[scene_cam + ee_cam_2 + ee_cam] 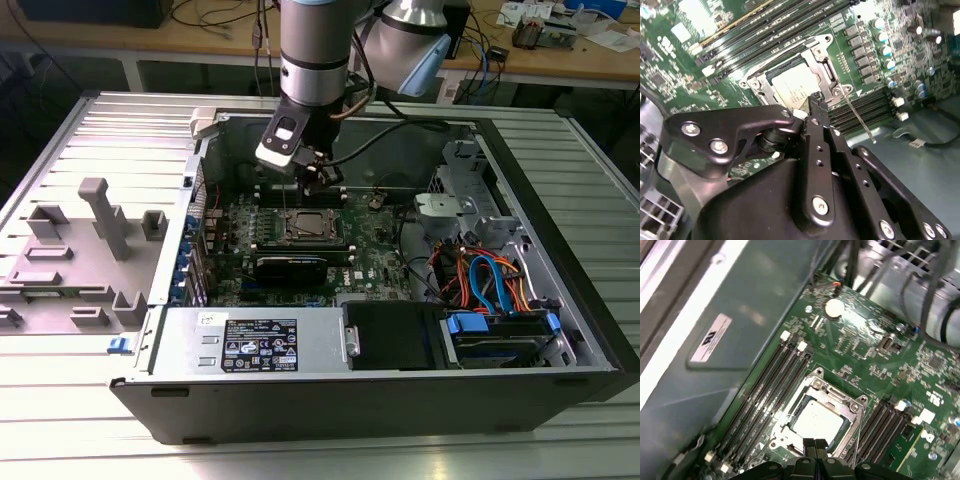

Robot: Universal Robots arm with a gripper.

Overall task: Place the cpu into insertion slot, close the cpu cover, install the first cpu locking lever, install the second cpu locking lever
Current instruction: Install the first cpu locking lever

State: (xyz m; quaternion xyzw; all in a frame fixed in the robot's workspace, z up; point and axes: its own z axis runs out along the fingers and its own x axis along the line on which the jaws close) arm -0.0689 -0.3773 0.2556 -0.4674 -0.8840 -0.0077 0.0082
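a ribbed metal counter [60, 440] carries an open computer case [400, 395] lying on its side, and a second, wooden counter [560, 55] strewn with cables stands behind it.

the tool [322, 180] hangs from the arm just above the green motherboard [375, 262]. in the first wrist view the tool [814, 444] is clenched, its two dark fingertips [810, 444] pressed together with nothing seen between them. in the second wrist view the tool [816, 100] sits right at the edge of the cpu cover [827, 65]; whether it touches the frame, i cannot tell.

the cpu [817, 422] lies flat in the insertion slot [302, 228], its silvery top [792, 87] showing through the cover's window. the cpu cover [837, 392] lies down flat around it.

a thin metal lever [857, 117] runs out from a corner of the cover over the neighbouring memory slots [875, 107]; whether it is latched is unclear. more long black memory slots [765, 395] flank the other side of the socket.

further out on the board sits a round coin battery [834, 306]. in the exterior view a labelled power supply [255, 345] lies along the near wall of the case, and blue and orange cables [490, 280] coil at the exterior view's right. a grey plastic fixture [95, 250] rests on the counter at the exterior view's left, right beside the case.
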